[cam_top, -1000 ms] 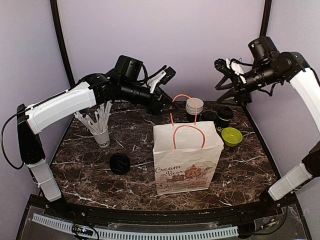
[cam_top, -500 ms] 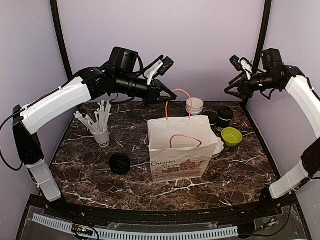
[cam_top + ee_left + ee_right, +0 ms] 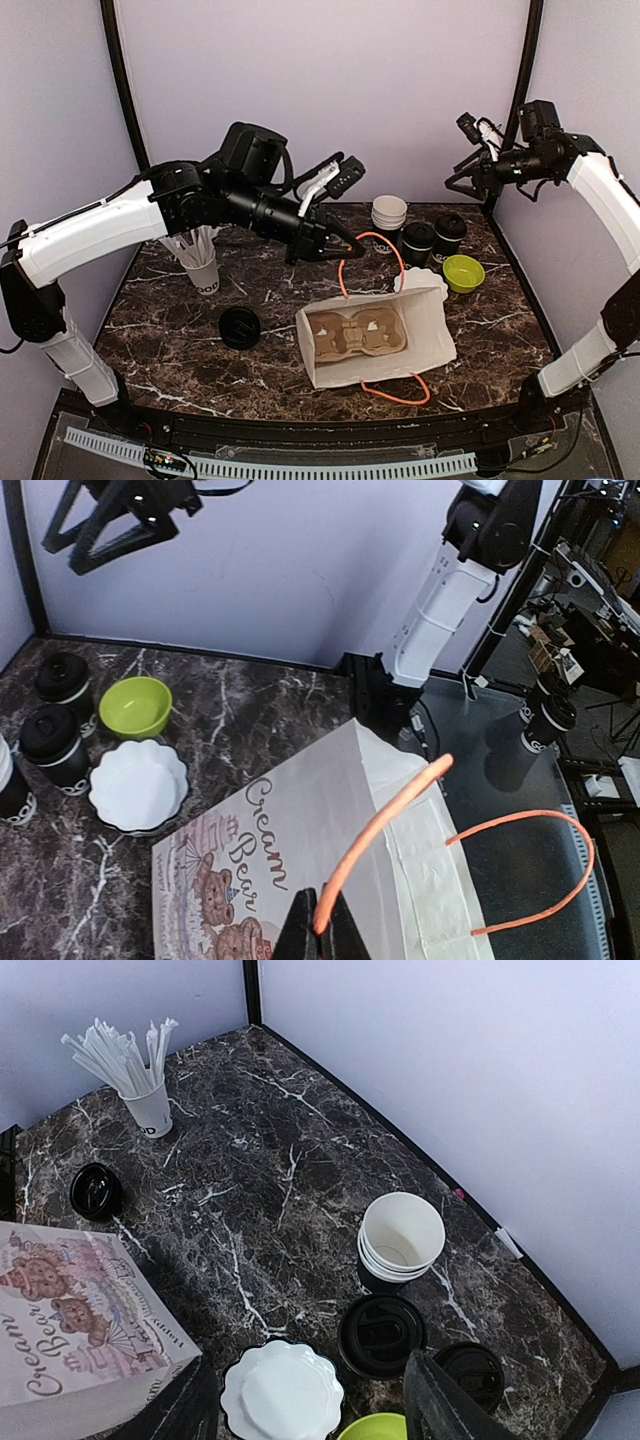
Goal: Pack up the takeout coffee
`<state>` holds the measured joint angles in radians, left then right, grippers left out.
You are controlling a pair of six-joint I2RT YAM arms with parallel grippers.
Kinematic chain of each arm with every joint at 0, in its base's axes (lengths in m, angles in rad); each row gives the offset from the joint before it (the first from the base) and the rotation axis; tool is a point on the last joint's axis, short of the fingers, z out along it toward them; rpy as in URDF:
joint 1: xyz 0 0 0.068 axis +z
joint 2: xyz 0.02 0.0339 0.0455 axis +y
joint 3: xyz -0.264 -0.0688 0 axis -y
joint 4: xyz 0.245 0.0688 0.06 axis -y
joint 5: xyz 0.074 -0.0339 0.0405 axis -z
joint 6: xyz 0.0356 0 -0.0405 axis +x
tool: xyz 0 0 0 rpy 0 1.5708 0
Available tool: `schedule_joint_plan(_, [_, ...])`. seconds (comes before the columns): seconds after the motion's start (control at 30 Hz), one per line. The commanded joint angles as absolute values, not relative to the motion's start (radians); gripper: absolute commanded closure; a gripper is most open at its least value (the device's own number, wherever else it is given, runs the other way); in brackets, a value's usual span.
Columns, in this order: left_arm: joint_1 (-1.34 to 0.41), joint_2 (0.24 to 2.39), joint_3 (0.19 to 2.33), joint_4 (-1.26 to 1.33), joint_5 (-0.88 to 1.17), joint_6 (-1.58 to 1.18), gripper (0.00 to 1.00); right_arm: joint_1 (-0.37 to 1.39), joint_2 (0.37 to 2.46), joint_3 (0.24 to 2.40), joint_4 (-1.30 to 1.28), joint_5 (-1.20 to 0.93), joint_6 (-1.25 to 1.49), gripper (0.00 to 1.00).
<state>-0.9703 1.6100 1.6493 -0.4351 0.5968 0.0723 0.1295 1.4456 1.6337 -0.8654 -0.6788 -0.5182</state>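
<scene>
Two takeout coffee cups [image 3: 417, 240] [image 3: 449, 232], black with black lids, stand at the back right of the table; from the right wrist I see their lids [image 3: 381, 1335] [image 3: 470, 1372]. The white "Cream Bear" paper bag [image 3: 430, 335] sits mid-table with its mouth pulled wide and a cardboard cup carrier [image 3: 355, 332] inside. My left gripper [image 3: 350, 250] [image 3: 322, 935] is shut on the bag's rear orange handle [image 3: 385, 825], above the bag's back edge. The right gripper [image 3: 470, 182] [image 3: 312, 1405] hangs open, high above the cups, holding nothing.
A stack of lidless white-lined cups [image 3: 389, 213] stands behind the coffees. A green bowl [image 3: 463, 272] and a white scalloped dish [image 3: 283, 1395] lie right of the bag. A white cup of sticks [image 3: 200, 258] and a loose black lid [image 3: 240, 327] are on the left.
The left gripper shut on the orange handle and pulled it, tipping the bag so its open mouth and carrier show. The right arm drew back toward the right and stayed open.
</scene>
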Motion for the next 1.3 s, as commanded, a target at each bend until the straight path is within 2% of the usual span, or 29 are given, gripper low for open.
schedule_joint_plan(0.0, [-1.056,1.58,1.624,-0.443,0.601,0.029,1.0,0.125,1.454,1.621,-0.865,-0.689,-0.527,0.36])
schedule_joint_plan(0.2, [-1.172,1.576,1.595,-0.471,0.554,0.018,1.0,0.125,1.475,1.596,-0.871,-0.694,-0.531,0.36])
schedule_joint_plan(0.4, [-1.206,1.597,1.613,-0.511,0.52,0.04,1.0,0.125,1.488,1.588,-0.877,-0.73,-0.529,0.36])
schedule_joint_plan(0.67, [-1.202,1.602,1.714,-0.593,0.277,0.152,1.0,0.124,1.468,1.584,-0.881,-0.72,-0.531,0.35])
schedule_joint_plan(0.87, [-1.117,1.609,1.773,-0.603,0.102,0.211,1.0,0.126,1.458,1.6,-0.898,-0.735,-0.522,0.35])
schedule_joint_plan(0.97, [-1.006,1.631,1.788,-0.591,0.109,0.216,1.0,0.128,1.455,1.673,-1.02,-0.868,-0.618,0.33])
schedule_joint_plan(1.13, [-0.9,1.68,1.821,-0.568,0.109,0.213,1.0,0.216,1.418,1.745,-1.244,-1.022,-0.826,0.2])
schedule_joint_plan(1.2, [-0.865,1.706,1.843,-0.565,0.112,0.186,1.0,0.316,1.392,1.716,-1.292,-1.011,-0.89,0.12])
schedule_joint_plan(1.27, [-0.837,1.726,1.86,-0.558,0.118,0.17,1.0,0.434,1.371,1.67,-1.244,-0.934,-0.851,0.08])
